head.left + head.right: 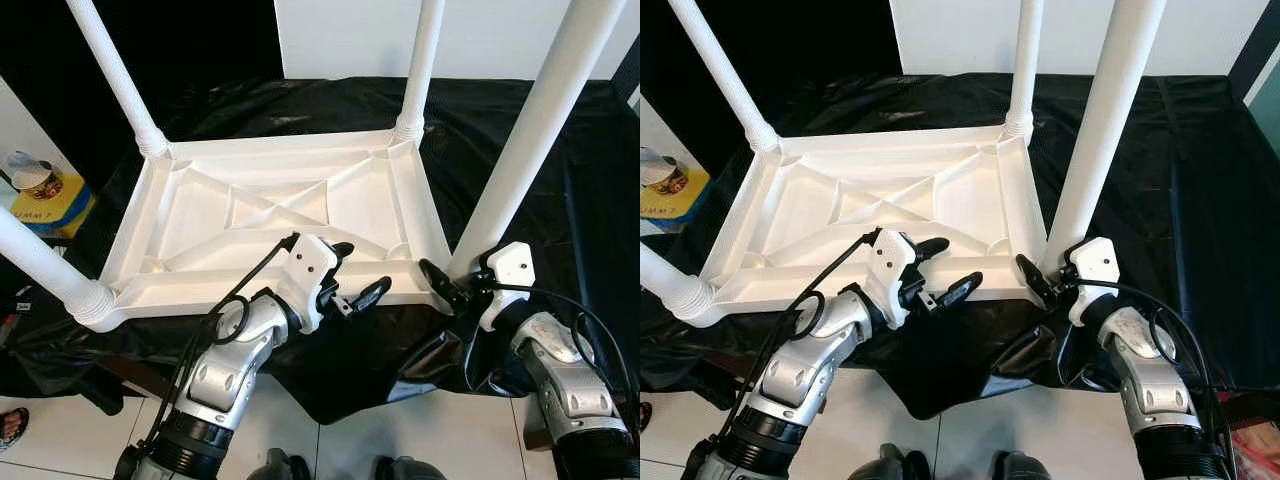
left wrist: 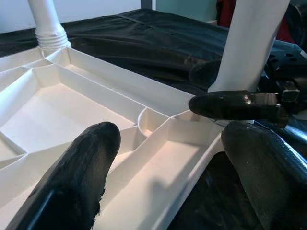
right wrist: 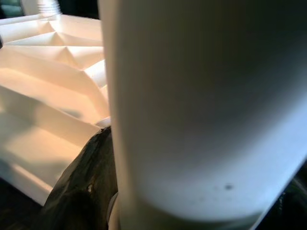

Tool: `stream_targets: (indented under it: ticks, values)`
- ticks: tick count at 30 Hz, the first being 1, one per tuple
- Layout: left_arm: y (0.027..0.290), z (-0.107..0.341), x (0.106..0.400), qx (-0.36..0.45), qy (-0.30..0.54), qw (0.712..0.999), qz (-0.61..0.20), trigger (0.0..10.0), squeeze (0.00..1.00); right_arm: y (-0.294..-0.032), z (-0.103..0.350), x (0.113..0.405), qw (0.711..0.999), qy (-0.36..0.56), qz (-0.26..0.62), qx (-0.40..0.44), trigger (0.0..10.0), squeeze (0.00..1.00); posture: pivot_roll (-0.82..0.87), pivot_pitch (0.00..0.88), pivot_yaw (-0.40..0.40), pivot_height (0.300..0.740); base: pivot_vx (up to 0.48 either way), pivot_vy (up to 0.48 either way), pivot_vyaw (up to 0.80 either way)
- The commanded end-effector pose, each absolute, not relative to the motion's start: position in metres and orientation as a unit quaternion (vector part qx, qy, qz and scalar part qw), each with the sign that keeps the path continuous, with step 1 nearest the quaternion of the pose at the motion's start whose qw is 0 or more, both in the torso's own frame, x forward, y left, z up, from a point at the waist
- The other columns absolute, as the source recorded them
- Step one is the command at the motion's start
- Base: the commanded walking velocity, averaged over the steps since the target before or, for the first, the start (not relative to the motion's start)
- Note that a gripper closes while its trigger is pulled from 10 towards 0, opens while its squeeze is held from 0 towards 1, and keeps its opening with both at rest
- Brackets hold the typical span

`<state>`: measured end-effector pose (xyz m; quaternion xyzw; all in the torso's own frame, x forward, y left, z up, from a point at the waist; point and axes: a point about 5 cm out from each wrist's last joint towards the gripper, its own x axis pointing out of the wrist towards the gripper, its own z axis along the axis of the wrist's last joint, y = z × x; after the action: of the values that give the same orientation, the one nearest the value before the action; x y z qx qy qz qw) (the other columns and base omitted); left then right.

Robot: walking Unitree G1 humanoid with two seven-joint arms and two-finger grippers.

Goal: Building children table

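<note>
Right tool [image 1: 1045, 283] is at the base of the near-right leg [image 1: 535, 130], fingers either side of it where it meets the corner socket. Looks clamped on the leg; in the right wrist view one finger sits against it. Left tool [image 1: 352, 275] is spread apart over the near rim of the upturned tabletop [image 1: 275, 215], one finger above the ribs, one outside the edge, gripping nothing.

Tabletop lies underside-up on the black sheet [image 1: 560, 150] covering the worktop, near edge close to the drop-off. Three other legs stand in their corners: far-left leg [image 1: 115, 70], far-right leg [image 1: 420, 60], near-left leg [image 1: 45, 270].

Risks, my read:
- Can't tell if the near-right leg is fully seated. It leans a bit, so a push could cross-thread or jam it.
- Torque on the leg with the left tool not holding: top slides on the slick sheet, possibly off the near edge.
- Grip so low on the leg gives poor leverage, so slip is likely.
</note>
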<state>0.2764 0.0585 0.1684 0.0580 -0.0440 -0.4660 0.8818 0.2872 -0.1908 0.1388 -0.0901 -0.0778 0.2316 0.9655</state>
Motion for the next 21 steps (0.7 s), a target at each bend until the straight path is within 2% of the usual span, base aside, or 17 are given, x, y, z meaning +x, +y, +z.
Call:
stream_targets:
  ticks: [1,5,8,21]
  values:
    - [0.054,0.169,0.271,0.052,-0.040,0.863,-0.500,10.0,0.00,-0.188,0.126,0.287,0.971,-0.051,0.219,-0.079,10.0,0.00,-0.10,0.129,0.039,0.740,0.000,0.000,0.00]
    - [0.056,0.168,0.271,0.064,-0.039,0.861,-0.502,10.0,0.00,-0.184,0.121,0.287,0.978,-0.043,0.192,-0.064,10.0,0.00,-0.09,0.139,0.041,0.740,0.000,0.000,0.00]
    - [0.059,0.170,0.274,0.062,-0.039,0.866,-0.495,10.0,0.00,-0.180,0.113,0.287,0.990,-0.027,0.130,-0.046,10.0,0.00,-0.09,0.130,0.032,0.740,0.000,0.000,0.00]
    - [0.055,0.169,0.272,0.057,-0.041,0.868,-0.492,10.0,0.00,-0.159,0.090,0.283,1.000,0.025,-0.005,0.005,10.0,0.00,-0.09,0.127,0.016,0.740,0.000,0.000,0.00]
